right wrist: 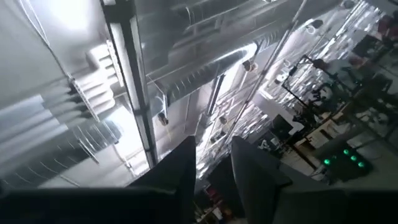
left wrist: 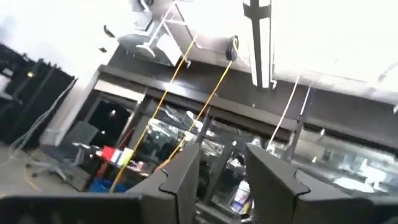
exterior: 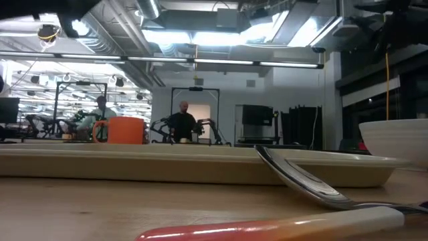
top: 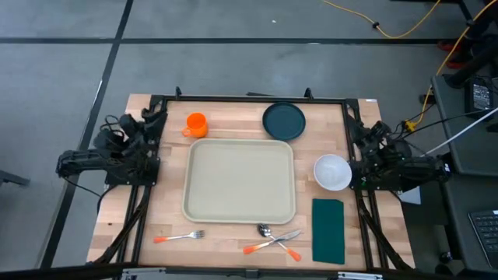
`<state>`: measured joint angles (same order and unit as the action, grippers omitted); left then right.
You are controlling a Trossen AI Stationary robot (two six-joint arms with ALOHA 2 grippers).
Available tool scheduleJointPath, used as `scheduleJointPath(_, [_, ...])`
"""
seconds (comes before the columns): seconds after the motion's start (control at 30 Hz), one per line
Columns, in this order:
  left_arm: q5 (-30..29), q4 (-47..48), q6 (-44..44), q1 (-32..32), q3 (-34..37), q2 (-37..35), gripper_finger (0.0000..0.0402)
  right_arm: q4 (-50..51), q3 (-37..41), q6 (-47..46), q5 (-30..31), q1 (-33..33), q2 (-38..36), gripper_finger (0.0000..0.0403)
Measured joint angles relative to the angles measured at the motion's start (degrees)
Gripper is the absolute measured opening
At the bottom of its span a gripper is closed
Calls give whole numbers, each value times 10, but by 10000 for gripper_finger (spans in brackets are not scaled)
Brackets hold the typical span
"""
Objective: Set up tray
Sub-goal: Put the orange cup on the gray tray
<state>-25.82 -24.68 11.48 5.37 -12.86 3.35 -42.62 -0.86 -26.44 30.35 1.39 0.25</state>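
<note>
The tray (top: 240, 180) sits mid-table: cup (top: 196, 124) at eleven o'clock, plate (top: 283, 121) at one, bowl (top: 332, 172) at three, napkin (top: 328, 230) at four, fork at seven, crossed spoon and knife at five.

From above we look straight down on the whole table (top: 233, 225); low down we sit at its surface, very near a spoon (exterior: 301, 179), facing the room across the tray (exterior: 167, 164), which both views share; our two wrist cameras tilt up toward the ceiling.

Wooden table (top: 167, 225) carries: tray (top: 240, 180), orange cup (top: 196, 124), teal plate (top: 283, 121), white bowl (top: 332, 172), green napkin (top: 328, 230), cutlery (top: 272, 239).
</note>
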Motion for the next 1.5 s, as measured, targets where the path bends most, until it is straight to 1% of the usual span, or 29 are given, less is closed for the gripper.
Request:
scheduleJointPath(0.07, [-9, 105, -7, -1, -64, 32, 125, 4, -4, -21, 6, 0, 0, 107])
scheduleJointPath(0.2, [-60, 398, 45, 0, -221, 138, 125, 2, -26, -30, -9, 0, 0, 107])
scheduleJointPath(0.27, [-88, 520, 78, 0, -292, 196, 125, 0, -42, -13, -12, 0, 0, 107])
scheduleJointPath(0.37, [-129, 656, 128, 0, -372, 256, 130, -2, -60, 31, -13, 0, 0, 107])
scheduleJointPath(0.47, [-134, 772, 197, 8, -422, 287, 146, -4, -77, 44, -13, 0, 0, 107])
scheduleJointPath(0.53, [-115, 832, 240, 19, -434, 297, 162, -5, -84, 43, -13, 0, 0, 107])
scheduleJointPath(0.6, [-78, 872, 280, 31, -433, 301, 181, -5, -90, 45, -14, 0, 0, 107])
scheduleJointPath(0.7, [-26, 912, 320, 52, -419, 313, 209, 5, -91, 66, -14, 0, 0, 107])
scheduleJointPath(0.77, [0, 929, 329, 65, -406, 327, 222, 29, -93, 71, -15, 0, 0, 107])
scheduleJointPath(0.83, [21, 927, 327, 79, -395, 344, 230, 90, -112, 69, -15, 0, 5, 107])
scheduleJointPath(0.93, [30, 926, 310, 100, -390, 379, 234, 206, -188, 72, -16, 0, 39, 115])
scheduleJointPath(1.03, [30, 926, 285, 124, -390, 413, 234, 348, -304, 110, -33, 0, 107, 135])
scheduleJointPath(1.17, [34, 927, 252, 165, -390, 464, 235, 588, -472, 148, -35, 0, 234, 168])
scheduleJointPath(1.23, [36, 927, 231, 188, -390, 487, 235, 672, -537, 150, -35, 0, 295, 180])
scheduleJointPath(1.33, [47, 906, 208, 222, -371, 510, 235, 751, -604, 150, -38, 0, 369, 190])
scheduleJointPath(1.43, [96, 851, 181, 256, -327, 518, 235, 788, -638, 162, -51, 0, 421, 192])
scheduleJointPath(1.5, [128, 811, 171, 276, -294, 520, 235, 795, -648, 169, -61, 0, 445, 192])
